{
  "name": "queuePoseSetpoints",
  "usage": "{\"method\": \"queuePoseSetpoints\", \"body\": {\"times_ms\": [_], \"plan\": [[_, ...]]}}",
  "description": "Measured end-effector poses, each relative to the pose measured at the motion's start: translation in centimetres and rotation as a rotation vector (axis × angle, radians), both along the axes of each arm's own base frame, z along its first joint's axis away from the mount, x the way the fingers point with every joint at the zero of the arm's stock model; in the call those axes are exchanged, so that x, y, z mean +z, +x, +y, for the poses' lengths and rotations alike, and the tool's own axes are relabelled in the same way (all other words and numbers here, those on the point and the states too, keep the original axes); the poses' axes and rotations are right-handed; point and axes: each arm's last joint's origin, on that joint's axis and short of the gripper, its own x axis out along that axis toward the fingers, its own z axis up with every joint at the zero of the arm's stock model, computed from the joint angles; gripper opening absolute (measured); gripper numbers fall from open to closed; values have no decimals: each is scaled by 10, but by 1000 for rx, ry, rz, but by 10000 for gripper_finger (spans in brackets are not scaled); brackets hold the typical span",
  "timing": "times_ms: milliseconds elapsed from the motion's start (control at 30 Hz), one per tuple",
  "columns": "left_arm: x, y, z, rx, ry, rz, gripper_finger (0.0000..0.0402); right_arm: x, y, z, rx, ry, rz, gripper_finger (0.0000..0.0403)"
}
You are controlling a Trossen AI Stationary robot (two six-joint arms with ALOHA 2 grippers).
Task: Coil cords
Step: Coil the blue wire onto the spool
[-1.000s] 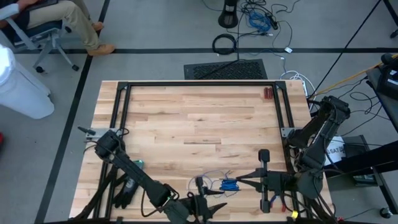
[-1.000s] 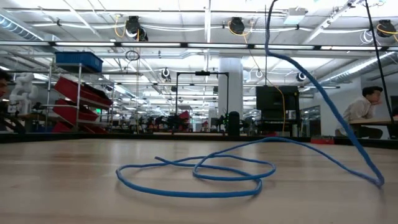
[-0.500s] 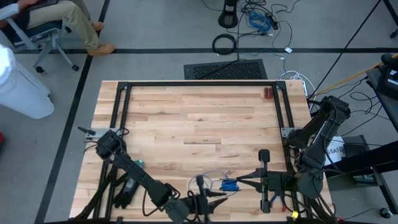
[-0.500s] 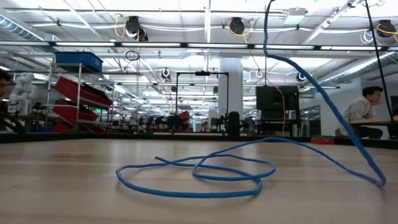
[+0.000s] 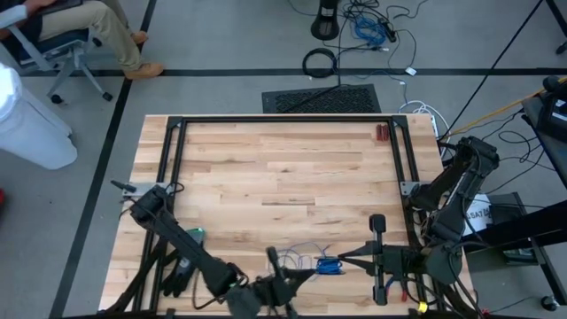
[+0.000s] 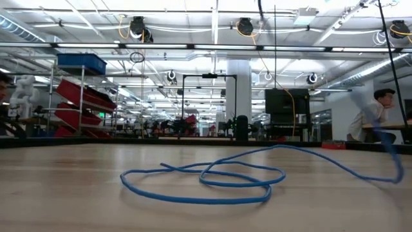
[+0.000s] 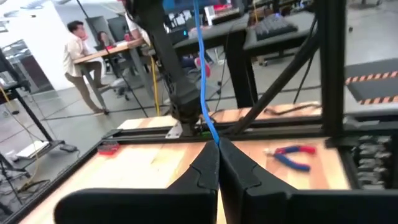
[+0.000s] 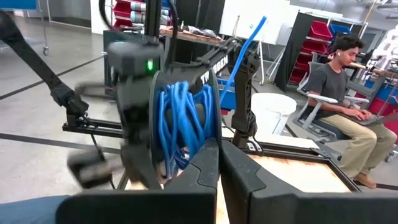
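The cord is a thin blue wire. Part of it is wound on a small black spool held in my shut right gripper [image 5: 341, 260] near the table's near edge. Loose loops [image 6: 206, 180] [image 5: 301, 251] lie flat on the wood. One strand [image 7: 202, 74] runs from the spool to my left gripper [image 5: 295, 277], which is shut on it just left of the spool. In the low view a blurred strand [image 6: 386, 138] rises at the right. My left gripper pinches a single strand of the cord [image 7: 213, 138] at its fingertips, coming level from the table's left. From the fingers the strand rises straight to the spool. My right gripper pinches the rim of the spool [image 8: 189, 140] between its two fingers, level, from the table's right. The spool's round flanges stand upright.
Red-handled pliers [image 7: 292, 155] lie on the table by the near right corner. A black glove [image 5: 177, 270] lies near the left arm. A black frame [image 5: 283, 120] borders the wooden top, with a small red thing [image 5: 381, 133] at the far right. People sit beyond the table.
My left gripper has shut on the strand and turned at the wrist, shifting slightly toward the table's left. In the low view the raised strand, which climbed steeply to the top, has swung aside and now shows blurred at the right. The loops on the table stay put.
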Motion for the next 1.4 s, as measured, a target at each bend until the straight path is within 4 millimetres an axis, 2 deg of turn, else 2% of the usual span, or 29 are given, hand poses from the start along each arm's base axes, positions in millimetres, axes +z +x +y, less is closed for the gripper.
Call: {"method": "queuePoseSetpoints", "body": {"times_ms": [133, 567, 667, 933, 1133, 1400], "plan": [[13, -16, -2, 57, 37, 33, 3, 0, 0, 0, 6, 0, 0, 0], [47, -36, 14, 129, 59, 51, 2, -3, 0, 1, 57, -17, 23, 0], [56, -45, 11, 112, 40, 33, 2, -7, 0, 0, 52, -55, 51, 0], [65, -61, -2, 12, 17, 20, 2, -18, 13, -9, -6, -146, 115, 0], [68, -61, -2, 8, 10, 14, 2, -30, 28, -9, -32, -230, 151, 0], [87, -49, 7, -64, -60, -41, 2, -39, 46, -17, -96, -232, 178, 0]]}}
